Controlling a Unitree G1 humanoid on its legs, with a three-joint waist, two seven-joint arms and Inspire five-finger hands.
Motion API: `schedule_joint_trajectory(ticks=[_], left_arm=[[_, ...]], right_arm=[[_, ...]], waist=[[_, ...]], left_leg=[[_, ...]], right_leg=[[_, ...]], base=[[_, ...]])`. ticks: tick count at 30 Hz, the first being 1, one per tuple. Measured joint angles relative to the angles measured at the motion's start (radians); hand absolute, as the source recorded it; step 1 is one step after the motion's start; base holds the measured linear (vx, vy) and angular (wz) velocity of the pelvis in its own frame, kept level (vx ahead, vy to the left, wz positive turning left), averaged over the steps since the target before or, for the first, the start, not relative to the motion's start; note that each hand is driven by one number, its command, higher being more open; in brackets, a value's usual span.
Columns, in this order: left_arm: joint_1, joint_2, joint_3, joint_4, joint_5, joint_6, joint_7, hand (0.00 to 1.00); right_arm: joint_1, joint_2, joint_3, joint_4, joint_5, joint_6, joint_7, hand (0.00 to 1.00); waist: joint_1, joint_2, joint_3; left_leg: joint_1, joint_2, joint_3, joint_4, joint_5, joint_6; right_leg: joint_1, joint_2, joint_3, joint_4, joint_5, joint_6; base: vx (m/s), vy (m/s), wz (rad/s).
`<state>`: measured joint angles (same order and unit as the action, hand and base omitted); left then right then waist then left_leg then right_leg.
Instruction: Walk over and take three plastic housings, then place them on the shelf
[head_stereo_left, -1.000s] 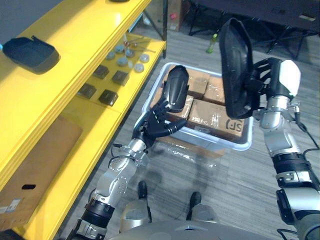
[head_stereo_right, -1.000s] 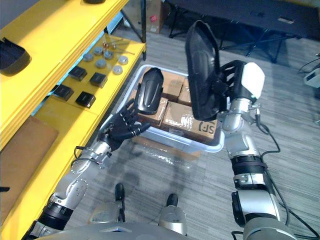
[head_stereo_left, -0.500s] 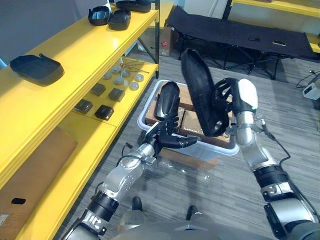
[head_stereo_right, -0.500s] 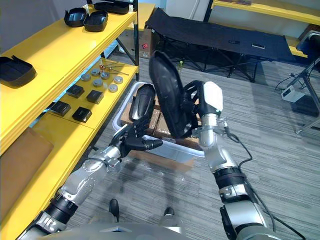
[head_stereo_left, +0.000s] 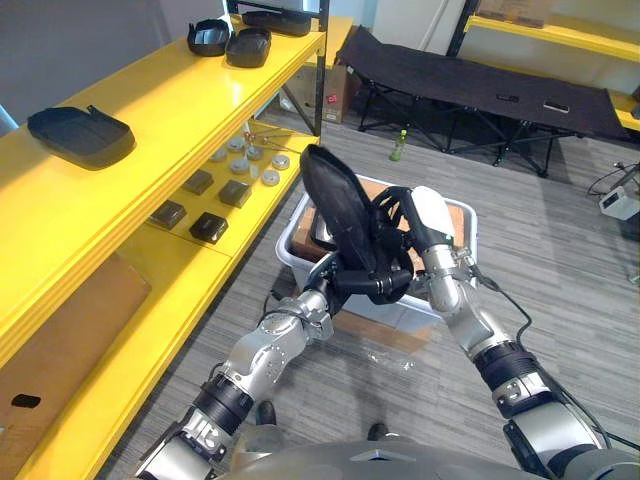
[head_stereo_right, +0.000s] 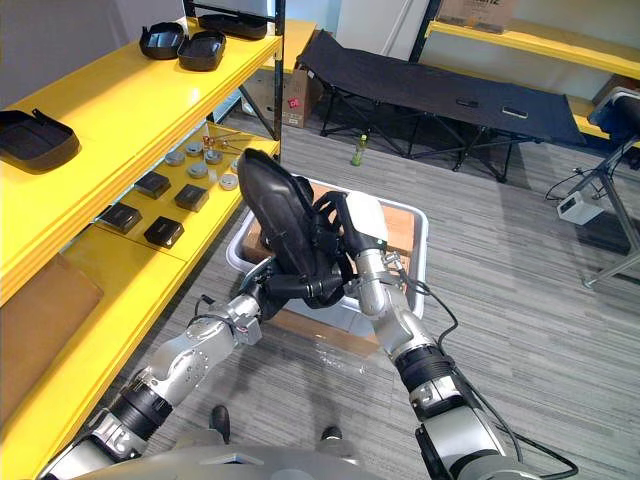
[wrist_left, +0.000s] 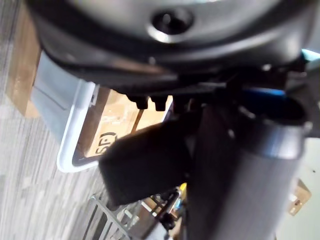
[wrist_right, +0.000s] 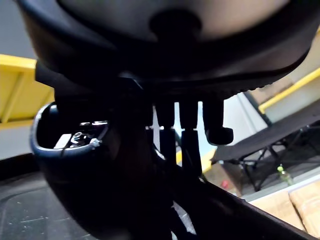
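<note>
The large black oval plastic housing (head_stereo_left: 335, 200) stands on end in the air above the white plastic bin (head_stereo_left: 469, 225), held up between the two hands in front of the robot. The right hand (head_stereo_left: 412, 240), its back under a white cover, comes in from the right with the forearm raised, and its dark fingers are clenched round the housing's right edge. The left hand (head_stereo_left: 362, 285) reaches up from the lower left with the elbow bent and sits at the housing's lower end; whether it grips there cannot be told. Brown cardboard boxes (head_stereo_right: 398, 225) lie in the bin, which rests on the floor beside the long yellow shelf (head_stereo_left: 170, 110). On the shelf's top deck lie four more black housings: one shallow one (head_stereo_left: 80, 135) near its front edge, a pair (head_stereo_left: 230, 42) side by side further along, and one (head_stereo_left: 280, 20) at the far end. The lower deck carries four small black square blocks (head_stereo_left: 208, 227), several grey round discs (head_stereo_left: 262, 177) beyond them, and one flat brown cardboard sheet (head_stereo_left: 70, 325) at the near end. One black folding cot (head_stereo_left: 480, 80) stands behind, with one green bottle (head_stereo_left: 400, 148) on the floor before it.
</note>
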<state>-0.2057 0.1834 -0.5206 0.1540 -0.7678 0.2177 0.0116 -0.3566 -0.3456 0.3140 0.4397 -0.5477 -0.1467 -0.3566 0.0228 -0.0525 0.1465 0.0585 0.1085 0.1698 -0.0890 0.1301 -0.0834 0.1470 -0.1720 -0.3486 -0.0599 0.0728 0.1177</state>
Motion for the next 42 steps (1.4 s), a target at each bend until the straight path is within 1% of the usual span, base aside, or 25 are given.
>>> schedule_joint_trajectory(ticks=[3,7,9,11,17,20,23,24,25,28,29,34,35,37,40,42], left_arm=[[-0.001,-0.015,0.0,0.039,-0.047,0.0,0.004,1.0],[-0.001,-0.018,-0.003,0.053,-0.096,0.0,0.006,1.0],[-0.001,-0.019,-0.005,0.053,-0.111,0.0,0.008,1.0],[-0.001,-0.021,-0.007,0.053,-0.16,0.0,0.011,1.0],[-0.001,-0.028,-0.005,0.053,-0.23,-0.004,0.036,1.0],[0.0,-0.03,-0.003,0.053,-0.269,-0.02,0.047,1.0],[0.002,-0.043,0.027,0.053,-0.301,-0.028,0.059,1.0],[0.004,-0.053,0.038,0.053,-0.304,-0.041,0.071,1.0],[0.009,-0.065,0.058,0.053,-0.308,-0.049,0.081,0.0],[0.011,-0.068,0.078,0.053,-0.323,-0.067,0.111,0.0],[0.014,-0.068,0.095,0.053,-0.323,-0.075,0.135,0.0],[0.018,-0.071,0.146,0.067,-0.325,-0.132,0.2,0.0],[0.018,-0.074,0.157,0.077,-0.325,-0.142,0.209,0.0],[0.019,-0.087,0.195,0.108,-0.32,-0.155,0.237,0.0],[0.02,-0.09,0.236,0.134,-0.312,-0.154,0.239,0.0],[0.023,-0.088,0.239,0.134,-0.296,-0.147,0.197,0.0]], right_arm=[[0.0,0.0,0.015,0.001,-0.035,0.0,0.0,0.0],[0.001,0.0,0.015,0.009,-0.035,0.0,-0.004,0.0],[0.009,0.002,0.015,0.011,-0.035,0.0,-0.006,0.0],[0.022,0.01,0.013,0.011,-0.035,0.0,-0.018,0.0],[0.03,0.014,0.011,0.021,-0.035,0.0,-0.024,0.0],[0.031,0.023,0.008,0.026,-0.035,0.0,-0.031,0.0],[0.034,0.038,-0.002,0.036,-0.035,0.0,-0.047,0.0],[0.039,0.039,-0.009,0.036,-0.035,0.0,-0.051,0.0],[0.042,0.039,-0.01,0.036,-0.035,0.0,-0.055,0.0],[0.055,0.041,-0.01,0.036,-0.034,0.0,-0.067,0.0],[0.065,0.044,-0.01,0.036,-0.034,-0.001,-0.075,0.0],[0.076,0.065,-0.011,0.036,-0.033,-0.02,-0.107,0.0],[0.076,0.07,-0.01,0.036,-0.033,-0.029,-0.113,0.0],[0.077,0.076,-0.007,0.03,-0.034,-0.075,-0.134,0.0],[0.093,0.075,0.013,-0.019,-0.037,-0.121,-0.138,0.0],[0.107,0.084,0.011,-0.041,-0.034,-0.126,-0.155,0.0]], waist=[[0.004,-0.002,-0.001],[0.004,-0.004,-0.003],[0.004,-0.012,-0.009],[0.004,-0.019,-0.014],[0.003,-0.02,-0.015],[0.002,-0.02,-0.015],[0.003,-0.021,-0.015],[0.004,-0.021,-0.015],[0.004,-0.023,-0.016],[0.004,-0.027,-0.02],[0.004,-0.031,-0.023],[0.003,-0.035,-0.026],[0.003,-0.035,-0.026],[0.003,-0.035,-0.026],[0.003,-0.036,-0.026],[0.012,-0.036,-0.026]], left_leg=[[0.0,0.0,-0.004,0.0,0.0,0.001],[-0.001,0.0,-0.005,0.0,0.001,0.002],[-0.001,0.002,-0.005,0.0,0.001,0.002],[-0.001,0.003,-0.004,0.0,0.001,0.001],[0.001,0.003,-0.003,0.0,0.001,0.001],[0.002,0.003,-0.003,0.0,0.001,0.001],[0.003,0.003,-0.003,0.0,0.001,0.001],[0.003,0.003,-0.003,0.0,0.001,0.001],[0.004,0.003,-0.004,0.0,0.001,0.001],[0.004,0.004,-0.004,0.0,0.001,0.001],[0.004,0.004,-0.004,0.0,0.001,0.001],[0.005,0.004,-0.006,0.0,0.001,0.001],[0.006,0.005,-0.006,0.0,0.001,0.001],[0.006,0.005,-0.006,0.0,0.0,0.0],[0.006,0.005,-0.005,0.0,0.0,-0.001],[0.006,0.005,-0.005,0.0,-0.001,-0.001]], right_leg=[[0.002,0.0,-0.003,0.0,0.0,0.0],[0.002,-0.001,-0.003,0.0,0.0,0.0],[0.002,0.0,-0.002,-0.002,0.0,0.0],[0.002,0.001,-0.002,-0.003,0.0,0.0],[0.003,0.001,-0.002,-0.003,0.0,0.0],[0.004,0.001,-0.002,-0.003,0.0,0.0],[0.006,0.001,-0.002,-0.003,0.0,0.0],[0.006,0.001,-0.003,-0.003,0.0,0.0],[0.006,0.001,-0.003,-0.003,0.0,0.0],[0.007,0.001,-0.003,-0.003,0.0,0.0],[0.007,0.001,-0.003,-0.004,0.0,0.0],[0.008,0.002,-0.003,-0.004,0.0,0.0],[0.008,0.002,-0.003,-0.004,0.0,0.0],[0.009,0.002,-0.003,-0.005,0.0,0.0],[0.011,0.004,-0.002,-0.01,0.001,0.0],[0.012,0.004,-0.003,-0.011,0.001,0.0]], base=[[-0.03,0.003,0.04],[-0.01,0.001,0.0],[0.0,0.0,0.0],[0.0,0.0,0.0],[0.0,0.0,0.0],[0.0,0.0,0.0],[0.0,0.0,0.0],[0.0,0.0,0.0],[0.0,0.0,0.0],[0.0,0.0,0.0],[0.0,0.0,0.0],[0.0,0.0,0.0],[0.0,0.0,0.0],[0.0,0.0,0.0],[0.0,0.0,0.0],[0.0,0.0,0.0]])
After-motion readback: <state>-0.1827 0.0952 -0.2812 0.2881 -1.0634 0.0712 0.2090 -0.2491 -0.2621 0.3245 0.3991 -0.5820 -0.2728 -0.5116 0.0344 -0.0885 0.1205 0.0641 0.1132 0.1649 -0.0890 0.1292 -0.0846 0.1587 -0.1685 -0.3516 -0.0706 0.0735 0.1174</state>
